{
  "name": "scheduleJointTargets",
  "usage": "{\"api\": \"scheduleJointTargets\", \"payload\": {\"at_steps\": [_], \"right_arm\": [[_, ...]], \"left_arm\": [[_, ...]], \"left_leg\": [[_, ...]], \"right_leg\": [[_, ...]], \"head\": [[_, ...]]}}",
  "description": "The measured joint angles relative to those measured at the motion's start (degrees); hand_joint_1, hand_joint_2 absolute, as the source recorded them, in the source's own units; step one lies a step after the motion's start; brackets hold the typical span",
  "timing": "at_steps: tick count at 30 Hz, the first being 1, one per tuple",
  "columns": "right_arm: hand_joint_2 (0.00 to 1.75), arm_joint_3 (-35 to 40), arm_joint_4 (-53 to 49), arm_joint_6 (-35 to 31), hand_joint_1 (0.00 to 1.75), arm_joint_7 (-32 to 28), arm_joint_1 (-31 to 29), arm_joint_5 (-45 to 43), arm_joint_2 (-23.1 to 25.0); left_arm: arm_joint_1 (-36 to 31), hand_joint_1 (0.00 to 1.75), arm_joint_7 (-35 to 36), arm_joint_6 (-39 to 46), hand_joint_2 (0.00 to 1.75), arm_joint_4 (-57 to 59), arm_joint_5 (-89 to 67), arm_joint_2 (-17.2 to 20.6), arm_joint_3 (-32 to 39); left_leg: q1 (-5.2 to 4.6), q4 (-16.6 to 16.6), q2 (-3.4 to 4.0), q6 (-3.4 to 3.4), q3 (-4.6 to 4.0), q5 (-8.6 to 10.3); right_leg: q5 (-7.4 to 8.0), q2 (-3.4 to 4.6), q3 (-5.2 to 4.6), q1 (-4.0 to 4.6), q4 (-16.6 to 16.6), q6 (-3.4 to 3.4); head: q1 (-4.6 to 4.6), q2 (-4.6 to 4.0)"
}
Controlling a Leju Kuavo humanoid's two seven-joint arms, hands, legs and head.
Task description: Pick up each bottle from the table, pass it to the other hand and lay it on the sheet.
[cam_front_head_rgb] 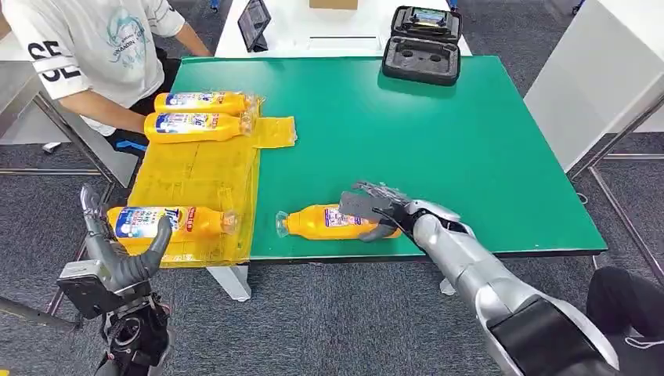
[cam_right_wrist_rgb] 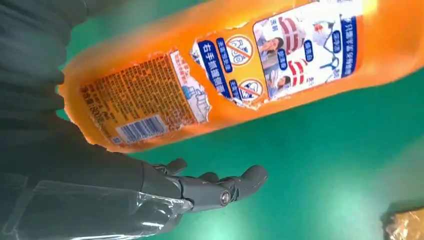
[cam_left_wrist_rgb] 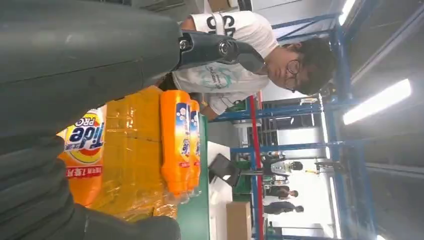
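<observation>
Right wrist view: my right hand (cam_front_head_rgb: 374, 210) spread over the orange plastic detergent bottle (cam_front_head_rgb: 333, 222), not gripping — smooth side could roll from under my fingers.

- I see the sheet (cam_front_head_rgb: 196, 168) lying over the left end of the desk (cam_front_head_rgb: 438, 133).
- Two bottles (cam_front_head_rgb: 200, 113) lie side by side, touching, on the sheet's far end; a third bottle (cam_front_head_rgb: 168, 222) lies on its near end.
- A fourth bottle (cam_front_head_rgb: 325, 222) lies on the bare desk just right of the sheet, near the front edge, under my right hand (cam_front_head_rgb: 376, 207).
- My left hand (cam_front_head_rgb: 117, 254) hangs before the desk's left corner.
- A case (cam_front_head_rgb: 423, 43) sits on the far edge; a person (cam_front_head_rgb: 94, 47) stands behind the left corner.
</observation>
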Motion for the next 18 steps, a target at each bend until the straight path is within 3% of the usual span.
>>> {"api": "scheduleJointTargets", "payload": {"at_steps": [18], "right_arm": [[1.75, 0.6, 3.1, 3.0, 0.0, 0.5, -1.0, -2.3, 0.9]], "left_arm": [[-0.5, 0.0, 0.0, -1.6, 1.75, 2.1, 1.2, 0.0, 0.3]], "left_leg": [[0.0, 0.0, 0.0, 0.0, 0.02, 0.0]], "right_leg": [[0.0, 0.0, 0.01, 0.0, 0.0, 0.0]], "head": [[0.02, 0.0]]}}
